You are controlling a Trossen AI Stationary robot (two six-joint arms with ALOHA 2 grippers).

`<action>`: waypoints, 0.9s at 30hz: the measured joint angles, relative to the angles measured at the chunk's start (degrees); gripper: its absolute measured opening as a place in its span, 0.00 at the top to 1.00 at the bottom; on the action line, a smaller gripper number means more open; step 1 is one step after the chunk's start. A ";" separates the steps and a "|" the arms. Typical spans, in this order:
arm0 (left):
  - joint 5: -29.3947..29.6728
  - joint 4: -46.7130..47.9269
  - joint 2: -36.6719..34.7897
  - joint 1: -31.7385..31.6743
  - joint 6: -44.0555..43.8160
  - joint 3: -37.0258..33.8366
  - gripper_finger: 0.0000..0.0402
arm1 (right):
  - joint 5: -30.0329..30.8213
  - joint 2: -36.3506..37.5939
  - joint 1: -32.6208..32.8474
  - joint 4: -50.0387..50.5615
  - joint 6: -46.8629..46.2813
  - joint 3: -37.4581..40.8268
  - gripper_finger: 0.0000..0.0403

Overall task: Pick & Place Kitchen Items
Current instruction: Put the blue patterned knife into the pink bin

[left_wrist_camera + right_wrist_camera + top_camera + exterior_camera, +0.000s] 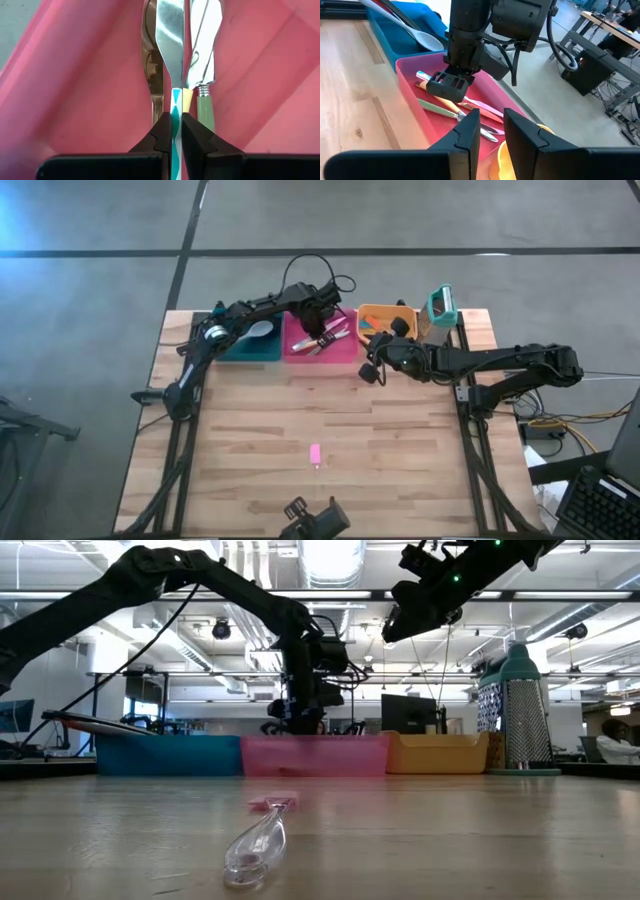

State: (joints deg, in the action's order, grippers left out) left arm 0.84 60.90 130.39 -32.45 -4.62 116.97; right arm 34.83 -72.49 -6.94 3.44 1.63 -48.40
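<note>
Your left jaws (172, 131) pinch the teal-striped knife (170, 60). Release off-centre and its blade may strike the green-handled knife (205, 107) just beside them, inside the pink bin (340, 351). Your right jaws (491, 131) hold nothing.

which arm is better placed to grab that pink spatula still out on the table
Probably the right. Its hand holds nothing and hangs near the orange bin, while the left hand is shut on a teal-handled knife over the pink bin; the pink spatula lies mid-table.
</note>
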 joint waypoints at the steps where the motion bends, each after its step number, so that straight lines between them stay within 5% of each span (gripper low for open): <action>1: 0.00 0.00 0.00 -0.04 0.00 -0.02 0.95 | 0.00 0.00 0.00 0.00 -0.02 0.00 0.80; 21: 0.02 -0.90 0.07 -0.06 1.32 -4.98 0.95 | -0.02 0.00 0.00 0.27 0.05 0.00 0.79; 27: 0.07 -0.92 0.07 -0.06 3.72 -5.03 0.76 | -0.02 -0.02 0.00 0.72 0.07 0.00 0.81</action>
State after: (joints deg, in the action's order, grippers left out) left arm 0.91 59.99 130.45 -32.51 -0.91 111.94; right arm 34.81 -72.51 -6.94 4.16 1.69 -48.40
